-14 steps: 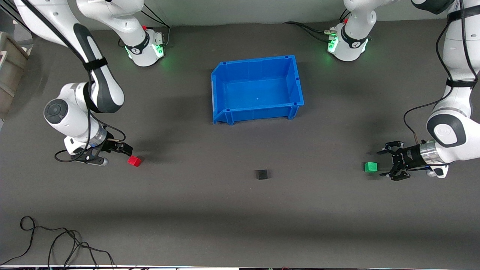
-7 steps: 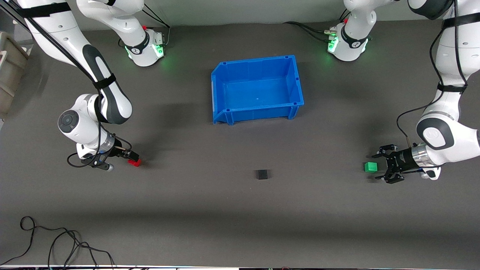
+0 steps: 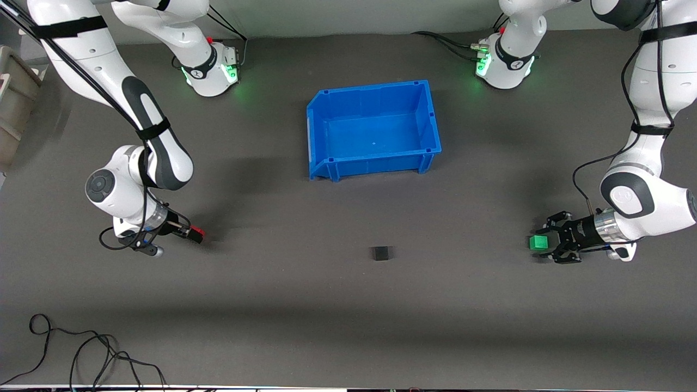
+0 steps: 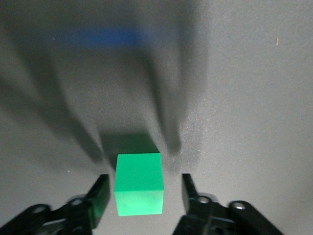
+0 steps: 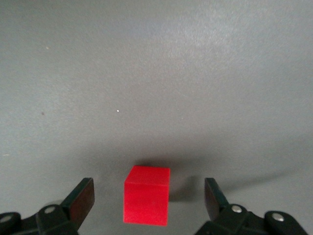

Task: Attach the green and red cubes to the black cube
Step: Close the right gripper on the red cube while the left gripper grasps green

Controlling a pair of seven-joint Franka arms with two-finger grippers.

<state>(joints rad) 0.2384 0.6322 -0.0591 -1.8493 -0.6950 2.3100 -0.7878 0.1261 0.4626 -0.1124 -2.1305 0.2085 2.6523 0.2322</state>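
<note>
The black cube (image 3: 381, 253) sits on the grey mat, nearer the front camera than the blue bin. The green cube (image 3: 539, 242) lies toward the left arm's end; my left gripper (image 3: 546, 243) is open with its fingers on either side of it, not touching, as the left wrist view (image 4: 139, 183) shows. The red cube (image 3: 197, 235) lies toward the right arm's end, mostly hidden by my right gripper (image 3: 195, 234). In the right wrist view the red cube (image 5: 146, 201) stands between the open fingers, gaps on both sides.
An open blue bin (image 3: 326, 103) stands mid-table, farther from the camera than the cubes. A loose black cable (image 3: 81, 354) lies near the front edge at the right arm's end. A grey box (image 3: 13, 103) sits off the mat.
Both grippers have come down toward the table, so that each open gripper now straddles its cube. The cubes have not moved.
</note>
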